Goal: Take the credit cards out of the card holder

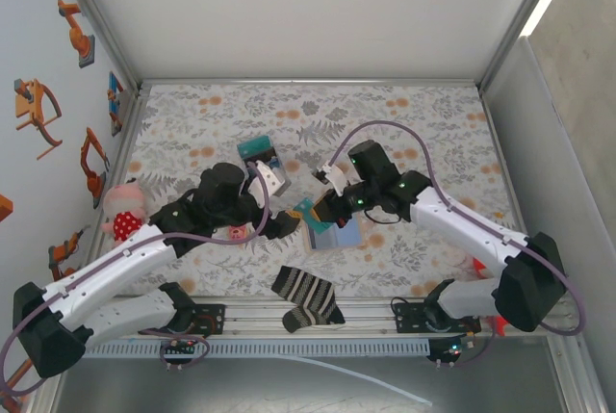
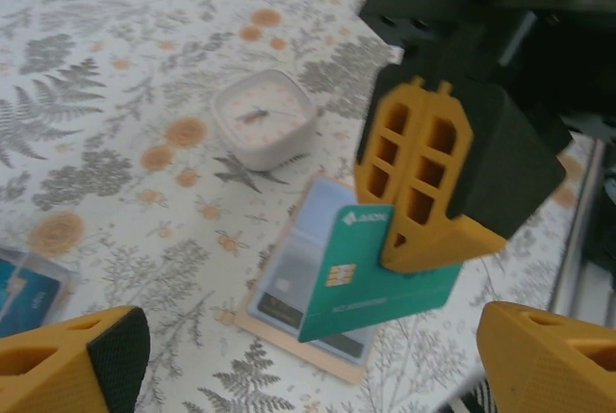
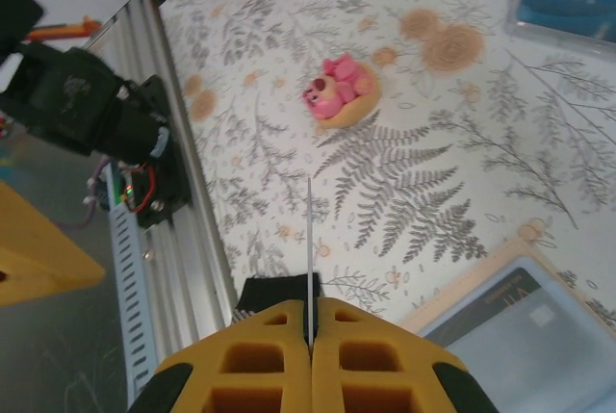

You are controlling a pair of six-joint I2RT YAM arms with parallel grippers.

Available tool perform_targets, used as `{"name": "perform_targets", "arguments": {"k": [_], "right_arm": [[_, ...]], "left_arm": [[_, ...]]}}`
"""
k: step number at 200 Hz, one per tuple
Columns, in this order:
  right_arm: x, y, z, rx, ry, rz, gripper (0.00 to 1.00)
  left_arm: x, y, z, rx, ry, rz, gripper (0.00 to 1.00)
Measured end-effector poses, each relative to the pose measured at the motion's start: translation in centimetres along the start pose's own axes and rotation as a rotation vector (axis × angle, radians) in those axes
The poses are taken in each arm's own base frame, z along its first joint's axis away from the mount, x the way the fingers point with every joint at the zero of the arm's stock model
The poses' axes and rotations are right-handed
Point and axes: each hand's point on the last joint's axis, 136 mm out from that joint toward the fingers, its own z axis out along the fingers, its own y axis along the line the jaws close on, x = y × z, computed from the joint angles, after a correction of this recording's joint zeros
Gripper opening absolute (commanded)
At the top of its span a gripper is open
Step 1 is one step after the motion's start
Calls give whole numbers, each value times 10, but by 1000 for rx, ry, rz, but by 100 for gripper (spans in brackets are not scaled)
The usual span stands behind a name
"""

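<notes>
Evidently right gripper [image 2: 416,192] pinches credit card [image 2: 358,278] above card holder [image 2: 284,305] (clear of its slot); left gripper [image 1: 277,222] jaws wide, prob. to receive.

Counter [image 1: 414,115] covered in a grey fern and orange flower print. Black-and-cream striped sock [image 1: 306,296], lower centre of the top view, lies over the counter's near edge onto the aluminium rail [image 1: 366,313]. Clear box [image 1: 258,155] with teal and blue contents sits left of centre. White rounded-square object [image 2: 265,122], pale face with a thin orange mark, lies flat in the upper middle of the left wrist view. Small pink figure [image 3: 342,89] on a tan round base, upper centre of the right wrist view. Plush toy [image 1: 122,213], red dotted body, at the counter's left edge. Orange robot-arm stickers [image 1: 38,110] on the left wall.
</notes>
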Motion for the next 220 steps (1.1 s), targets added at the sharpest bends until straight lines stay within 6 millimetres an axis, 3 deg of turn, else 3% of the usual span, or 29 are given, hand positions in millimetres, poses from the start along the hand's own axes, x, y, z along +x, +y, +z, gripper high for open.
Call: {"name": "perform_targets", "arguments": {"k": [37, 60, 76, 97, 110, 121, 145, 159, 169, 220], "right_arm": [[-2, 22, -4, -113, 35, -62, 0], [0, 33, -4, -161, 55, -88, 0], [4, 38, -5, -185, 69, -97, 0], [6, 37, -4, -184, 78, -102, 0], [6, 36, -4, -174, 78, -109, 0], [6, 35, -4, -169, 77, -119, 3], [3, 34, -7, -137, 48, -138, 30], [2, 32, -11, -102, 23, -133, 37], [3, 30, -15, -71, 4, -114, 56], [1, 26, -30, 19, -170, -70, 59]], "left_arm": [[11, -12, 2, 82, 44, 35, 81], [20, -19, 11, 137, 92, 37, 69], [27, -24, 16, 183, 125, 34, 52], [29, -36, 19, 256, 143, 31, 15], [30, -42, 18, 297, 144, 26, 1], [29, -44, 17, 309, 143, 20, 0], [25, -45, 14, 311, 123, 20, 0], [20, -45, 11, 300, 99, 21, 0], [17, -44, 8, 288, 75, 18, 0], [3, -34, -8, 193, -107, -35, 0]]}}
